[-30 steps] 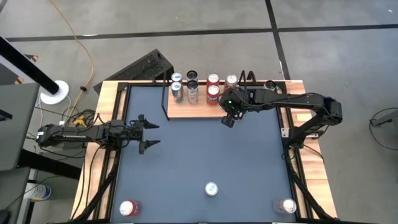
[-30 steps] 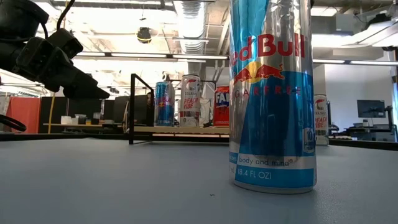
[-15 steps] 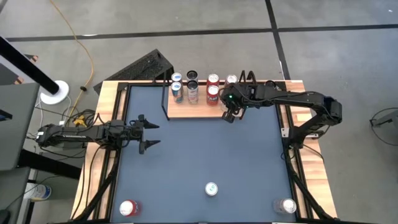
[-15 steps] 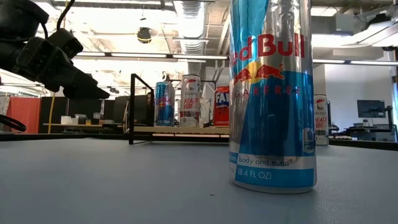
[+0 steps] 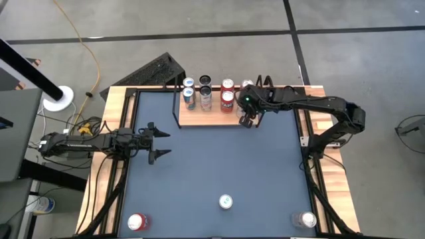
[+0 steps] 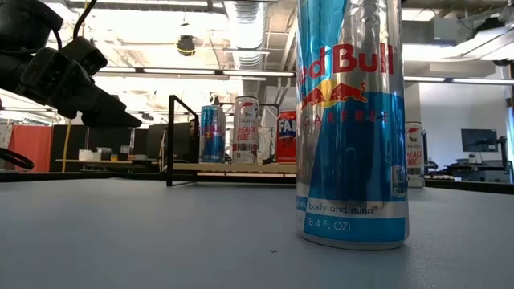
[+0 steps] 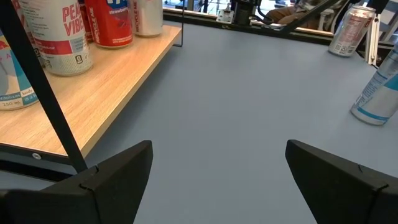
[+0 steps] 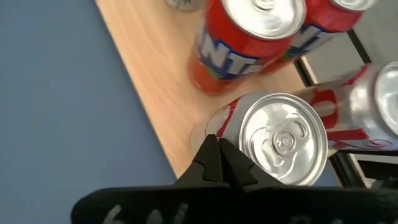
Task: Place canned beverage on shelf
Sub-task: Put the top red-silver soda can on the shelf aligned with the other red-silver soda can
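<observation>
The shelf (image 5: 211, 118) is a light-wood board with black wire frames at the table's far edge, and it carries several cans (image 5: 206, 98). My right gripper (image 5: 247, 122) is shut and slants down over the shelf's right end. Just beyond its tips stands a white-and-red can (image 8: 283, 146), upright on the board's corner (image 8: 186, 134), beside red cans (image 8: 249, 37). My left gripper (image 5: 154, 143) waits open and level at the table's left side. A Red Bull can (image 5: 226, 201) stands upright near the front edge, filling the low view (image 6: 349, 120). My right gripper's shut fingertips (image 8: 214, 149) stand against the white-and-red can's side just under its rim (image 8: 233, 127), slanting down from the table's near side. Whether they touch the can, I cannot tell. The can stands upright on the shelf board.
A red can (image 5: 136, 221) and a silver can (image 5: 305, 219) stand at the table's front corners. The blue tabletop (image 5: 219, 159) between both arms is bare but for the Red Bull can near the front edge. The shelf's black wire frame (image 7: 43, 106) runs close by my left gripper (image 7: 217, 180).
My right gripper has drifted toward the table's far edge, from just in front of the shelf to over its right end, staying shut. The cans have kept still.
</observation>
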